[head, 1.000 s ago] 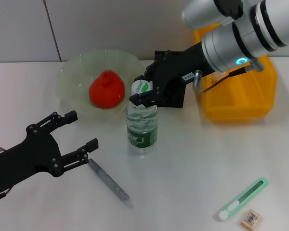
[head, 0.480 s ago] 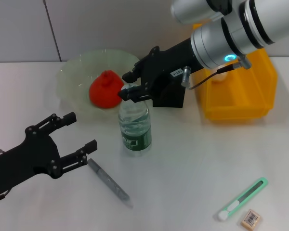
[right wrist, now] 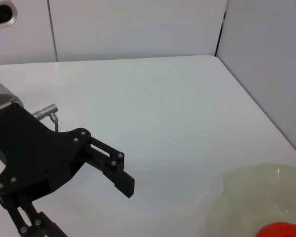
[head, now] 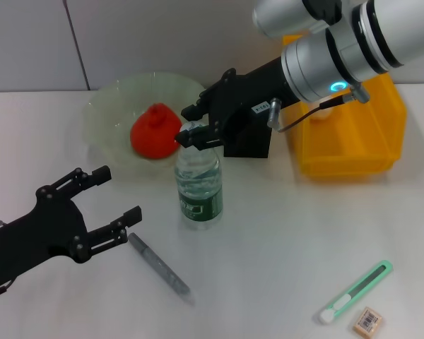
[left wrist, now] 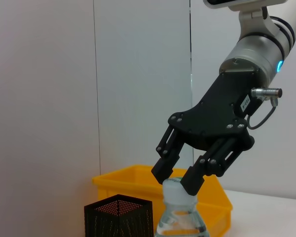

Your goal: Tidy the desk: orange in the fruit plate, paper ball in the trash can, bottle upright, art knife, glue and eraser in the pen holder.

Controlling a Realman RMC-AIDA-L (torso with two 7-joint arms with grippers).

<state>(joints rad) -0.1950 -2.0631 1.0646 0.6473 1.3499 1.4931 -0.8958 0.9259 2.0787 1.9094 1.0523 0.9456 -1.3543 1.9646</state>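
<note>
The right gripper (head: 195,134) pinches the cap of the upright bottle (head: 198,185), at five o'clock from the fruit plate (head: 99,116), and a sideways tug on release could topple it; the left gripper (head: 106,201) hangs spread wide, holding nothing.

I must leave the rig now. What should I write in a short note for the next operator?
Right claw: at the cap of the bottle, fingers on either side; bottle stands upright.
Left claw: open, holding nothing, hovering near the grey pen.
Done: orange in the fruit plate; bottle upright.
Left: green art knife and eraser lie on the table, to go in the pen holder. Paper ball not visible; check the trash can.
</note>
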